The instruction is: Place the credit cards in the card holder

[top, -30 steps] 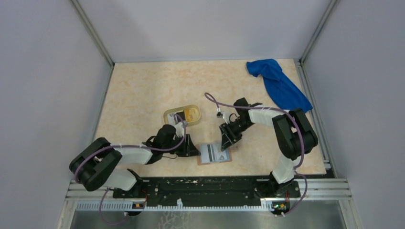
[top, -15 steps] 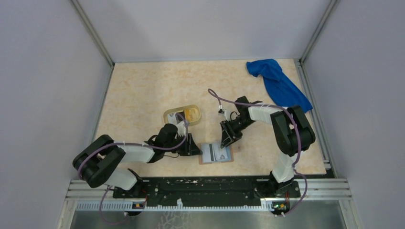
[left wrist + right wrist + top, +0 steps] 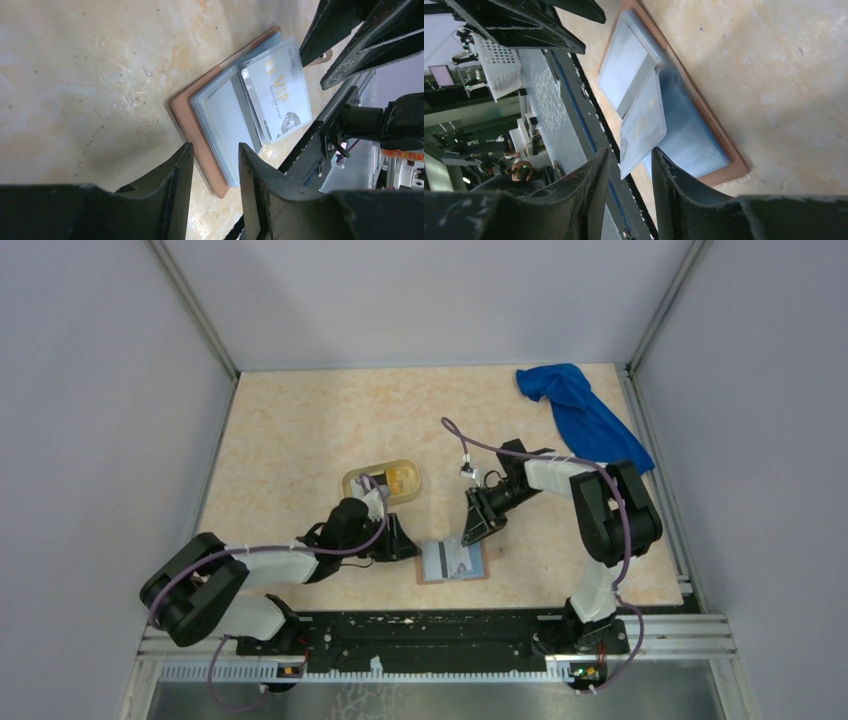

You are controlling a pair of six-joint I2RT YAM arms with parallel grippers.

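Note:
The card holder [image 3: 452, 562] lies open near the table's front edge, tan outside with grey-blue slots [image 3: 225, 112]. A white card [image 3: 277, 92] marked VIP rests on its inner leaves. In the right wrist view that card [image 3: 644, 122] stands tilted up off the holder [image 3: 689, 135]. Its lower corner reaches between the tips of my right gripper [image 3: 629, 151], whose jaws stand apart without pinching it. My left gripper [image 3: 215, 146] hovers open at the holder's left edge with nothing in it. In the top view the grippers [image 3: 405, 545] [image 3: 472, 530] flank the holder.
A pale yellow oval tray [image 3: 365, 480] sits behind the left gripper with a yellow-orange card [image 3: 401, 478] in it. A blue cloth [image 3: 585, 420] lies at the far right. The black base rail [image 3: 430, 630] runs just in front of the holder.
The right gripper's jaws have narrowed around the raised card and it has shifted slightly. The left gripper has hardly moved.

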